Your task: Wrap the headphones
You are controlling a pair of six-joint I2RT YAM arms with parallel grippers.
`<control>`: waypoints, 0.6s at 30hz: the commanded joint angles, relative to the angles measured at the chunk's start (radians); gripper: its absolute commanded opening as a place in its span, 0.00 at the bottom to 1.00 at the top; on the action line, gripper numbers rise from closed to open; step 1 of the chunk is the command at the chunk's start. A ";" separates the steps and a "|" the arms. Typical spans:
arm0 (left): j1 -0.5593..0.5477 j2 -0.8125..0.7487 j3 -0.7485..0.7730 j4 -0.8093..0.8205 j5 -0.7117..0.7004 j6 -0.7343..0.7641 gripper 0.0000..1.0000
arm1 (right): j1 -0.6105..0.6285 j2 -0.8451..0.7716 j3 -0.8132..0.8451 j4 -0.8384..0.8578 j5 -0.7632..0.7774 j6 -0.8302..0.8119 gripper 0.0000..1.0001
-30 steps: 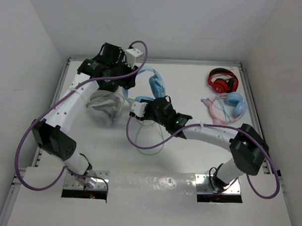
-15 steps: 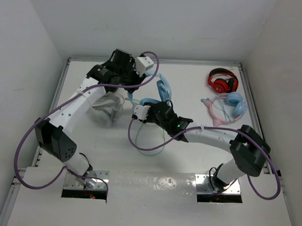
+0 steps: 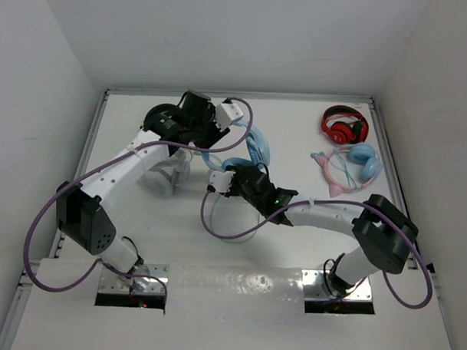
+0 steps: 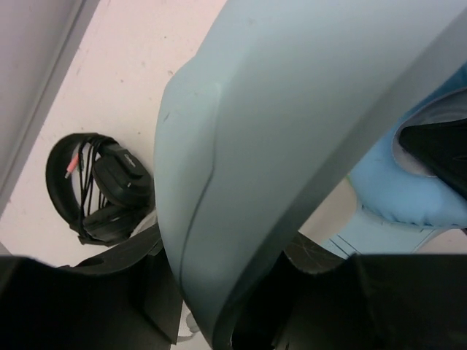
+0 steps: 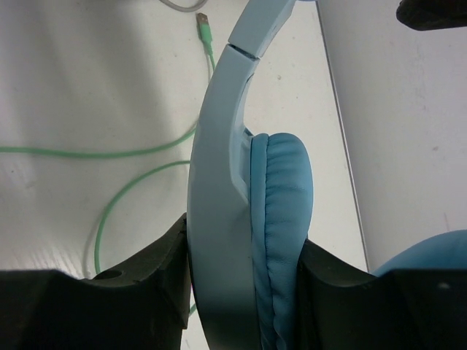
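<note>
Both arms outstretched, converging, left tool [image 3: 237,129] and right tool [image 3: 240,171] each clamped on the headphones [image 3: 260,147].

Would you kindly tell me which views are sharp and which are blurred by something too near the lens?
Top external: evenly lit and sharp. Left wrist: the headphones fill the frame, too close and soft; a black pair behind is clearer. Right wrist: crisp on the cable.

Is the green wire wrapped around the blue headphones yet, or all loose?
Loose. The green wire lies in open loops on the table, not wound round the headphones.
</note>
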 commanded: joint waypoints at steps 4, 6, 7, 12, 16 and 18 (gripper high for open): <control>0.073 -0.130 -0.020 0.083 -0.350 0.294 0.00 | -0.051 -0.032 -0.146 -0.270 0.279 0.045 0.00; 0.076 -0.133 -0.029 0.089 -0.353 0.308 0.00 | -0.052 -0.043 -0.171 -0.252 0.295 0.032 0.00; 0.076 -0.135 -0.032 0.087 -0.353 0.309 0.00 | -0.052 -0.047 -0.182 -0.255 0.296 0.034 0.00; 0.076 -0.143 -0.048 0.086 -0.349 0.309 0.00 | -0.054 -0.060 -0.203 -0.261 0.310 0.037 0.00; 0.077 -0.152 -0.052 0.089 -0.358 0.320 0.00 | -0.065 -0.072 -0.240 -0.256 0.326 0.034 0.00; 0.079 -0.156 -0.061 0.087 -0.360 0.323 0.00 | -0.069 -0.084 -0.257 -0.255 0.333 0.034 0.00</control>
